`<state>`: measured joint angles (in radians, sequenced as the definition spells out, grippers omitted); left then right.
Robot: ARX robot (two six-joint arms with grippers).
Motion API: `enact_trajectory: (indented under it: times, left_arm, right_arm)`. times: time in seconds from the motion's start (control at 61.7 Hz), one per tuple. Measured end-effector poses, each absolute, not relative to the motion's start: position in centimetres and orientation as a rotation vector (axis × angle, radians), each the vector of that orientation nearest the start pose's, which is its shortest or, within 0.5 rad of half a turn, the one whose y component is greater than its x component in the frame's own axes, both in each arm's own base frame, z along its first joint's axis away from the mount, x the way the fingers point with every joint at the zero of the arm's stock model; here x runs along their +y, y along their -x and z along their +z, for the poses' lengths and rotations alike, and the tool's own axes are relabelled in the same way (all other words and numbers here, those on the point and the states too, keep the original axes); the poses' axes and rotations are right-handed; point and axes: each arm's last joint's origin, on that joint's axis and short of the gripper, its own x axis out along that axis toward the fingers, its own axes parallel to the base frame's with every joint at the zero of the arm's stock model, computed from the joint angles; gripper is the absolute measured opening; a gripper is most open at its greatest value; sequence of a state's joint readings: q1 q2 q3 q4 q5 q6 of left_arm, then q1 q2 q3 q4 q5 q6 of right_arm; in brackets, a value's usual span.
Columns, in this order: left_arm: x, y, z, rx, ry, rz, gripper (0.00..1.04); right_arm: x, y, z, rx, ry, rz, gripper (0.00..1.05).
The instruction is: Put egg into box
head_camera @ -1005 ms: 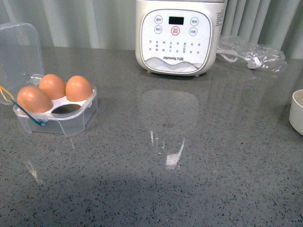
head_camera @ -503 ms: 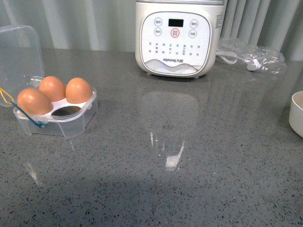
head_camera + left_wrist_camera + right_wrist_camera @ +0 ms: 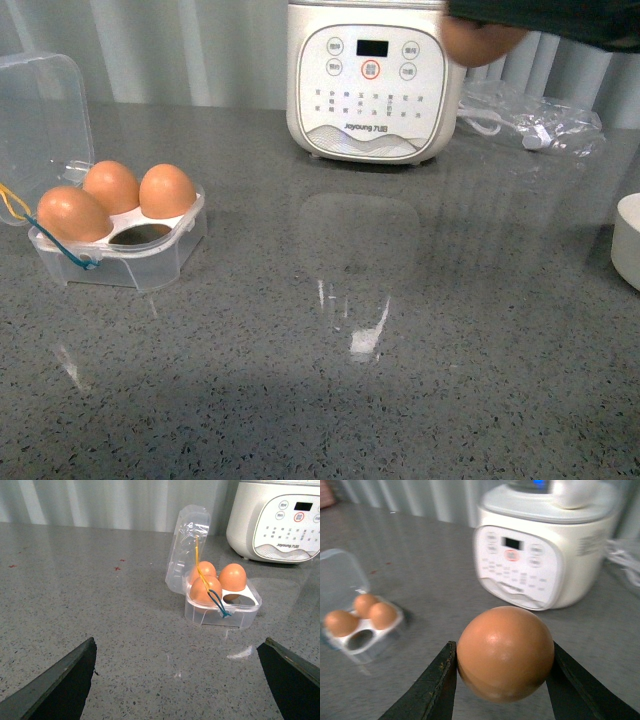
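Egg (image 3: 505,652): gripped between both fingers of the right claw (image 3: 503,685), aloft before the white appliance (image 3: 372,80). In the front view it is partly hidden under the dark arm (image 3: 560,15).
Box (image 3: 120,240): on the grey surface (image 3: 400,380), lid up, three eggs seated, one front cell vacant.
Left claw (image 3: 180,680): spread wide, holding nothing.
Cup (image 3: 628,238): cropped at the frame edge.
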<state>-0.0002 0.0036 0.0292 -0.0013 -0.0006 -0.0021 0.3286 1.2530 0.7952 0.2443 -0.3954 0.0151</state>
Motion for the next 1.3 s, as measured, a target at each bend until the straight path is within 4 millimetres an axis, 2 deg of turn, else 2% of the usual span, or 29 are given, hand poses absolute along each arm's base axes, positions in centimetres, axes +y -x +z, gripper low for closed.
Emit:
enact_trajectory:
  times: [0.162,0.341,0.486,0.876,1.086,1.297]
  left_arm:
    - [0.0,-9.6,17.3,-0.024,0.002,0.0,0.98]
    - [0.0,-9.6,17.3,-0.024,0.002,0.0,0.98]
    - [0.0,-9.6,17.3,-0.024,0.002,0.0,0.98]
    - [0.0,-9.6,17.3,-0.024,0.002,0.0,0.98]
    - [0.0,-9.6,17.3,-0.024,0.002,0.0,0.98]
    - [0.0,-9.6,17.3,-0.024,0.002,0.0,0.98]
  right_arm:
    - [12.0,-25.1,27.3,0.252,0.013,0.871,0.43]
    - [12.6,-26.0,26.3,0.266,0.055,0.931,0.43]
    - [14.0,-26.8,25.8,0.256,0.064,0.992,0.43]
    - [18.7,-29.8,23.9,0.29,0.076,1.068,0.43]
    - [21.3,-31.1,23.5,0.302,0.074,1.086,0.43]
    - [22.9,-32.4,23.1,0.325,0.078,1.063,0.43]
